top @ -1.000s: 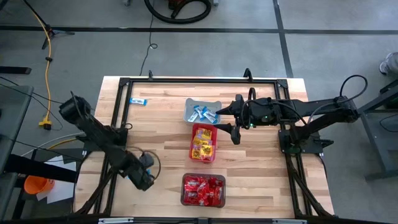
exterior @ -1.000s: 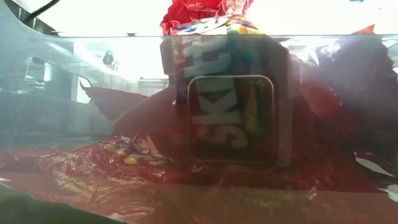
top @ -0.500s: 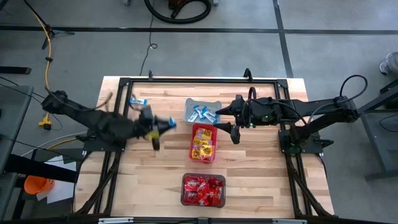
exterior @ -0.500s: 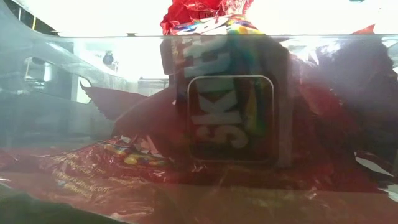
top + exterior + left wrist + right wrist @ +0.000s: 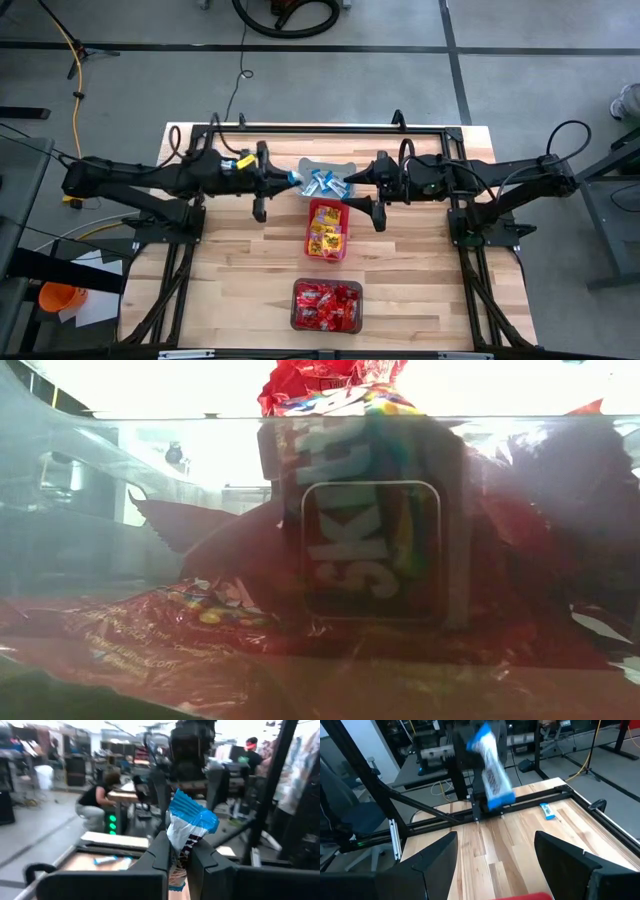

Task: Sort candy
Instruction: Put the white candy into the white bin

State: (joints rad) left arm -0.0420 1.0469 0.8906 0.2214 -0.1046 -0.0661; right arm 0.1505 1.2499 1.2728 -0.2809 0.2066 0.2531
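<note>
Left gripper [image 5: 292, 179] pinches a blue-and-white candy [image 5: 190, 822] beside the grey bin's [image 5: 327, 166] edge; right gripper [image 5: 348, 193], spread, hovers opposite.

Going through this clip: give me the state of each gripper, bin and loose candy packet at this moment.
left gripper: shut on a blue-and-white packet, beside the grey bin
right gripper: open, empty, by the grey bin
grey bin: holds blue-and-white packets
red bin: holds yellow packets
dark bin: full of red packets
loose packet: flat on the table
</note>
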